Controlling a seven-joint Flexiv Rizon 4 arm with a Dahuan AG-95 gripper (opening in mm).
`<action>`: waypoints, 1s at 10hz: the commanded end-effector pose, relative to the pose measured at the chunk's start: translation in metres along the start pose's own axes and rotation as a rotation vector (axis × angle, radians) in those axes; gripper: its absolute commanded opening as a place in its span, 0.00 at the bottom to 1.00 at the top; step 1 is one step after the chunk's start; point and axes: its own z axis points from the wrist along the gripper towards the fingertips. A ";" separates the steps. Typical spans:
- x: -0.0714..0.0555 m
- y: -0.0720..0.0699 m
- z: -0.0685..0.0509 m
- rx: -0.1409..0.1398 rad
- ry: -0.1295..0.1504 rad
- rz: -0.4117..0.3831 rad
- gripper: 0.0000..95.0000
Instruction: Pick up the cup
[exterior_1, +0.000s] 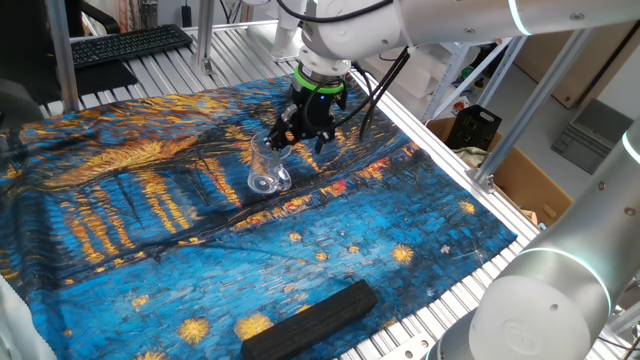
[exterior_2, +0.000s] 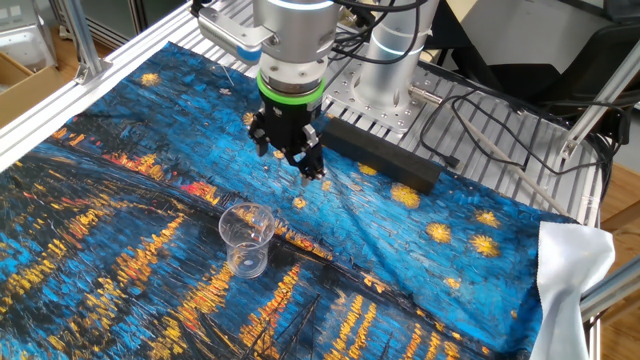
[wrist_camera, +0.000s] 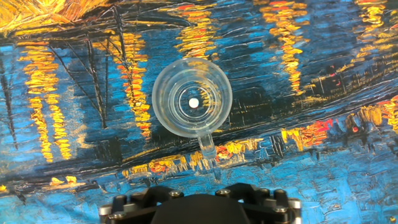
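The cup (exterior_1: 265, 166) is a small clear mug with a handle, standing upright on the blue and orange painted cloth (exterior_1: 150, 230). It also shows in the other fixed view (exterior_2: 247, 238). In the hand view the cup (wrist_camera: 191, 98) is seen from above, rim up, near the middle of the frame. My gripper (exterior_1: 298, 140) hangs above the cloth, beside and slightly higher than the cup, not touching it. Its fingers look spread and hold nothing (exterior_2: 290, 160). In the hand view only the black gripper body (wrist_camera: 199, 208) shows at the bottom edge; the fingertips are out of sight.
A long black block (exterior_1: 310, 318) (exterior_2: 385, 155) lies on the cloth near its edge, also seen behind the gripper. A keyboard (exterior_1: 130, 45) sits beyond the cloth. Aluminium frame posts (exterior_1: 515, 110) and a cardboard box (exterior_1: 525, 185) stand at the side. A white rag (exterior_2: 570, 275) hangs off a corner.
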 end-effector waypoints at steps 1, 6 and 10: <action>0.000 0.000 0.000 0.003 -0.001 -0.004 1.00; 0.000 0.000 0.000 0.007 0.001 -0.021 1.00; 0.000 0.000 0.000 0.010 0.000 -0.019 1.00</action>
